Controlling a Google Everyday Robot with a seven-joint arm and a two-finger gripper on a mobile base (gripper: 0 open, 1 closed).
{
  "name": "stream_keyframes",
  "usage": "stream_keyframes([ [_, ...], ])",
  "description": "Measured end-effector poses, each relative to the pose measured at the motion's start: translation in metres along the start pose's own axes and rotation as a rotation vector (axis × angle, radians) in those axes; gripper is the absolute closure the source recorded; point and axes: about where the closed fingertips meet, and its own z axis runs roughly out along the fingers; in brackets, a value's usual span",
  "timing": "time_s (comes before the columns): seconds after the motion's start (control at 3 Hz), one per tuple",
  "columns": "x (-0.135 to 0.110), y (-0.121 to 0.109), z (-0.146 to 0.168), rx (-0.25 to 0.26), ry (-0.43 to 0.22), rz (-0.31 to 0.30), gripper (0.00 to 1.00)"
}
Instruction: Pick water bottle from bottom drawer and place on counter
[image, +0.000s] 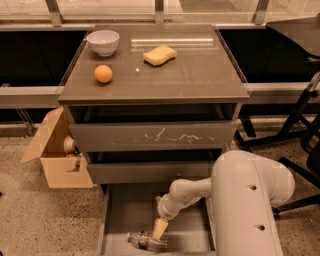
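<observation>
The water bottle (145, 240) lies on its side on the floor of the open bottom drawer (121, 215), near the drawer's front edge. My gripper (160, 228) reaches down into the drawer from the white arm on the right. Its pale fingertips hang just above and to the right of the bottle's middle. The counter (175, 75) is the glossy grey-brown top of the cabinet, above the two upper drawers.
On the counter stand a white bowl (103, 42), an orange (103, 73) and a yellow sponge (159, 54). An open cardboard box (54, 152) sits on the floor left of the cabinet. My white arm housing (247, 205) fills the lower right. Dark chair legs (300, 115) stand at right.
</observation>
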Motion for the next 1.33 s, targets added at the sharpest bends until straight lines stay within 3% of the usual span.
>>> stream_keyframes([
  [1.0, -0.012, -0.006, 0.09, 0.037, 0.004, 0.014, 0.0],
  [1.33, -0.012, -0.004, 0.093, 0.043, 0.018, 0.016, 0.0],
])
